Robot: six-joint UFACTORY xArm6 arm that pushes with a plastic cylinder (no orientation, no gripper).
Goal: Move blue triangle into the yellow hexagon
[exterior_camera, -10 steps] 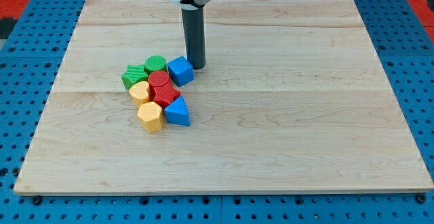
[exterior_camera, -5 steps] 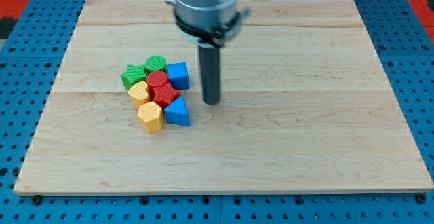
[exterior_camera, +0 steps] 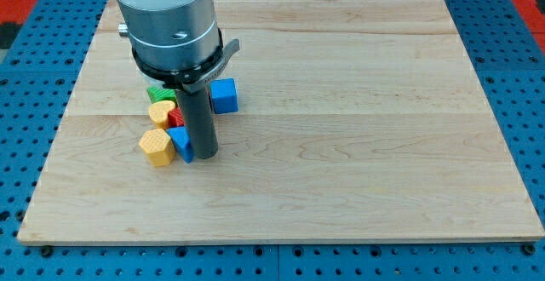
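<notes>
The blue triangle (exterior_camera: 180, 141) lies left of centre on the wooden board (exterior_camera: 358, 128), pressed against the yellow hexagon (exterior_camera: 157, 146) on its left. My tip (exterior_camera: 204, 154) stands right against the blue triangle's right side. The rod hides part of the triangle and of the cluster behind it.
A yellow block (exterior_camera: 160, 113), a red block (exterior_camera: 175, 116) and a green block (exterior_camera: 156, 94) sit just above the hexagon, partly hidden by the arm. A blue cube (exterior_camera: 224, 95) stands apart to the right of the rod.
My tip moved down and to the view's left, from beside the blue cube to the blue triangle's right side. The triangle, hexagon and nearby blocks shifted left.
</notes>
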